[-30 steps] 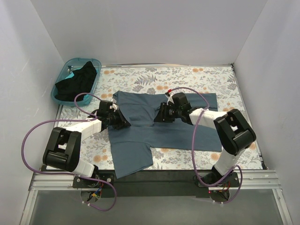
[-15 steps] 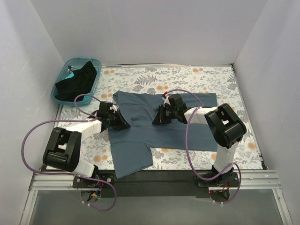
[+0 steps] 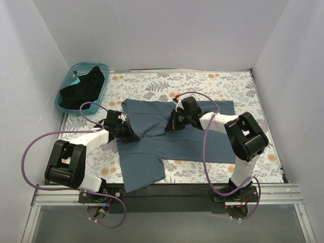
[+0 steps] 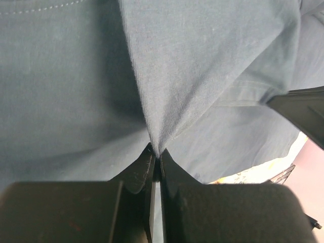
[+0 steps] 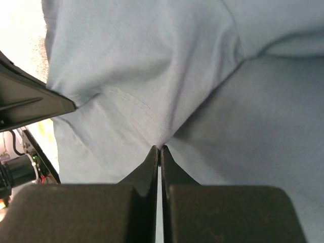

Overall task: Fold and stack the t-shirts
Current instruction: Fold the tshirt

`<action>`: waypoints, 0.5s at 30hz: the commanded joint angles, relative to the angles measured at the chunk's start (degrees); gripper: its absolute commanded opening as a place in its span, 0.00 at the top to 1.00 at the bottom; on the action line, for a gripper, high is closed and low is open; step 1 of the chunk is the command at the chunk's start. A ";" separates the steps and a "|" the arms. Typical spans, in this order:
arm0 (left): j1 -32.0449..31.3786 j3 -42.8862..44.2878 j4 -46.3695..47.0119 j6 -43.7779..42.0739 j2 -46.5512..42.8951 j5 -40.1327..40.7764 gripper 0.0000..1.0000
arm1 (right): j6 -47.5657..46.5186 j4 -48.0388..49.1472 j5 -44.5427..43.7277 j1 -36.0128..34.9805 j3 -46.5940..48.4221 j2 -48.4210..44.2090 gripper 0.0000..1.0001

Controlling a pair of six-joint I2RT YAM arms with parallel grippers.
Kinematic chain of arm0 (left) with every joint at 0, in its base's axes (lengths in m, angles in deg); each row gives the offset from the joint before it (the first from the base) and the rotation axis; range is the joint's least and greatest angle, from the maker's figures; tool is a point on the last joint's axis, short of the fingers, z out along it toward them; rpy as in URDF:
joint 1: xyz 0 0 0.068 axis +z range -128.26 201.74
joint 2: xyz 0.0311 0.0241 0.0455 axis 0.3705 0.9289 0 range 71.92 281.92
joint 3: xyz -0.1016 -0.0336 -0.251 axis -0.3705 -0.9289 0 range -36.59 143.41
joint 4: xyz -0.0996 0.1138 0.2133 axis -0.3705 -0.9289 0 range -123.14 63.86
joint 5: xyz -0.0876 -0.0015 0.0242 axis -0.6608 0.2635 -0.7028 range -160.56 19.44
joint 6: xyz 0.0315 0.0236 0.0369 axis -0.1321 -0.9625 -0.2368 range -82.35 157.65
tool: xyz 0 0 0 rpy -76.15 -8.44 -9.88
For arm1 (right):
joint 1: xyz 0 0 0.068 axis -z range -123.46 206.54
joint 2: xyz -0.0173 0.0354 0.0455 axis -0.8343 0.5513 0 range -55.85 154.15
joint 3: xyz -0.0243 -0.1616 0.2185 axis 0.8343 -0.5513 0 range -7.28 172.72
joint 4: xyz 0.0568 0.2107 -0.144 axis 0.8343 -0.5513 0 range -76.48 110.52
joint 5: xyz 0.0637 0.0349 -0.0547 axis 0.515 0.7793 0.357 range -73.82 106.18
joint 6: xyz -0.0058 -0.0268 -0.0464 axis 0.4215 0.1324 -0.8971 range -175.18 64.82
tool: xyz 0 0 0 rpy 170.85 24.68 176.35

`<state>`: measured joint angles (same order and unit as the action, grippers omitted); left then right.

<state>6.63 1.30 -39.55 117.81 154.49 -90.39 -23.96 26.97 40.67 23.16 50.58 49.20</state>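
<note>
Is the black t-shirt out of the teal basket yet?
No, the black t-shirt lies bunched inside the teal basket, seen at the far left of the top view.

- Blue-grey t-shirt [image 3: 187, 144]: matt, fine-knit cloth with stitched hems.
- Black t-shirt [image 3: 81, 91]: matt cloth.
- Basket [image 3: 90, 64]: smooth teal plastic.
- Worktop [image 3: 152, 83]: matt floral-printed covering.
- Left gripper [image 4: 156, 164] and right gripper [image 5: 159, 152]: smooth matt black plastic.

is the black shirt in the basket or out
In: the black t-shirt lies bunched inside the teal basket, not spread on the table.
</note>
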 commanded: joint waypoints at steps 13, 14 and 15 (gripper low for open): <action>1.67 3.15 -3.46 -0.88 1.46 0.24 0.94 | -8.28 -15.94 1.52 1.30 7.52 -1.08 0.99; 1.75 3.33 -3.64 -0.97 1.72 0.15 0.94 | -8.72 -16.47 1.44 1.39 7.61 -0.99 0.99; 1.84 3.42 -3.73 -1.06 2.16 -0.11 0.94 | -8.90 -16.83 1.52 1.48 7.87 -0.64 0.99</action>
<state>7.90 2.70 -42.37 117.52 156.19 -90.33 -30.62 13.27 41.46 24.25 55.68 48.98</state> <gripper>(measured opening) 0.062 0.012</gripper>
